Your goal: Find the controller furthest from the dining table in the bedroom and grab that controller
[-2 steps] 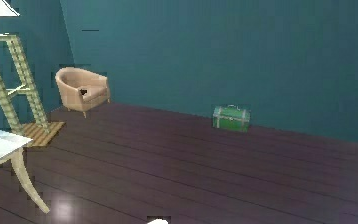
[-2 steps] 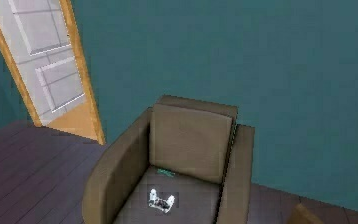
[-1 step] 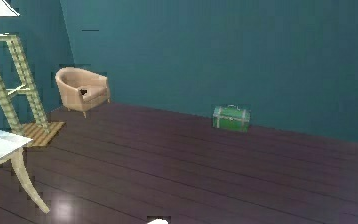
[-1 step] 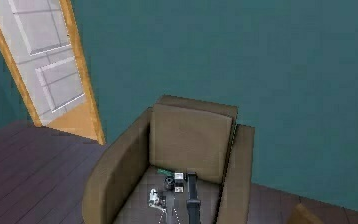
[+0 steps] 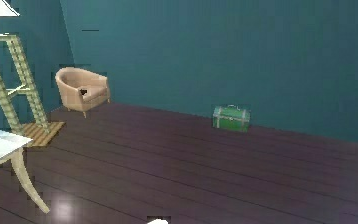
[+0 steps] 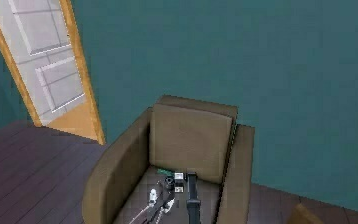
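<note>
Step in hand: reaching stage of the grab, as I judge it. The search seems over, since the dark square arm bar extends over the seat of an olive-brown padded armchair standing against a teal wall.
Task's thing: a small green object lies on the seat cushion near the backrest, toward the arm side view's left. It is too small to confirm as the controller, though its place by the fingers suggests it.
Gripper position: the dark two-finger gripper is over the cushion's back part, close by the green object. Whether it is over, beside or touching it cannot be told.
Hand state: I cannot tell whether the fingers are spread or pressed together. I cannot tell whether they hold anything either, because the cushion lies right behind them.
Next move: probably a careful lift straight up, clear of the cushion and the armrests on both sides, to show whether anything comes along.
Other candidate: in the forward view, a small dark object sits on the seat of a peach tub-shaped armchair, nearer the white table with its curved leg.
</note>
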